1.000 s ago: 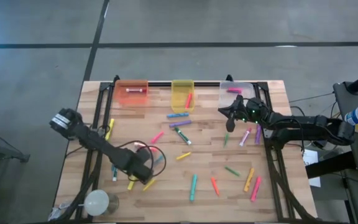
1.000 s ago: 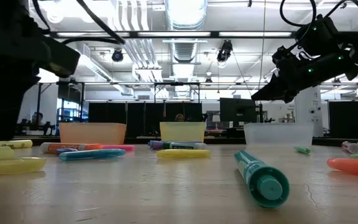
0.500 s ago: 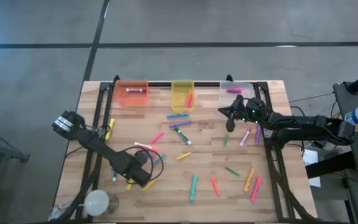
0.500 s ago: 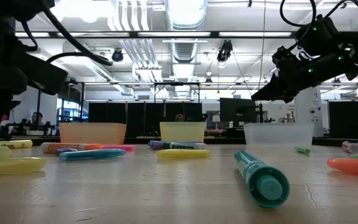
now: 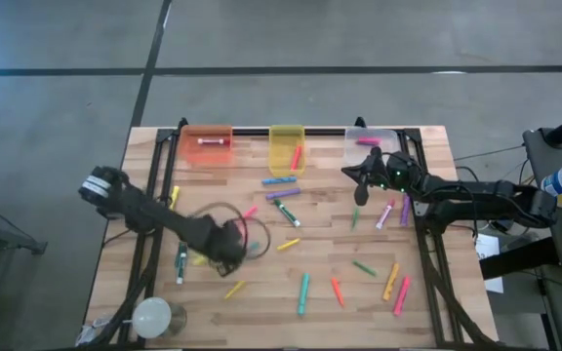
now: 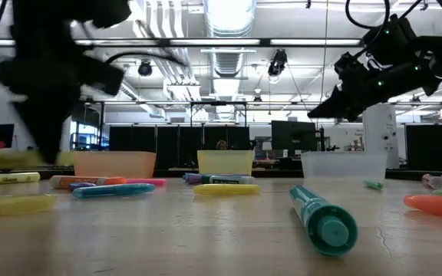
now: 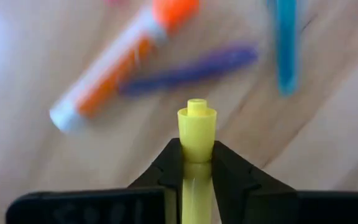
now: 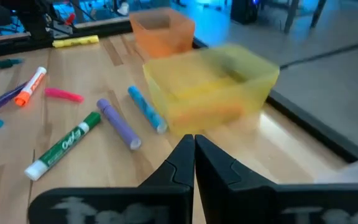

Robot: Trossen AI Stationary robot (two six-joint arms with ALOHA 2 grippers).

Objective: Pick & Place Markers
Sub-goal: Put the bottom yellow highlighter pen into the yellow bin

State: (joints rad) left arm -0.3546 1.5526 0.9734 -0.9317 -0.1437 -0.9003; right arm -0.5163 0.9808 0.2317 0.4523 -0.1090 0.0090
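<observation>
clutter: loose markers [image 5: 303, 292] all over your worktop; orange bin [image 5: 206, 145], yellow bin [image 5: 286, 148], clear bin [image 5: 369, 144] line the far edge.
left gripper [image 7: 197, 163]: clamped on a yellow marker [image 7: 197, 127], lifted off the wood near the left-front part.
right gripper [image 8: 194, 152]: pinched together, nothing in it, hovering by the clear bin.

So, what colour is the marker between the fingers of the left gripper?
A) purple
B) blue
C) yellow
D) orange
C: in the left wrist view the left gripper is shut on a yellow marker that sticks out past its fingers, while the orange, purple and blue markers lie on the table beyond it.
</observation>
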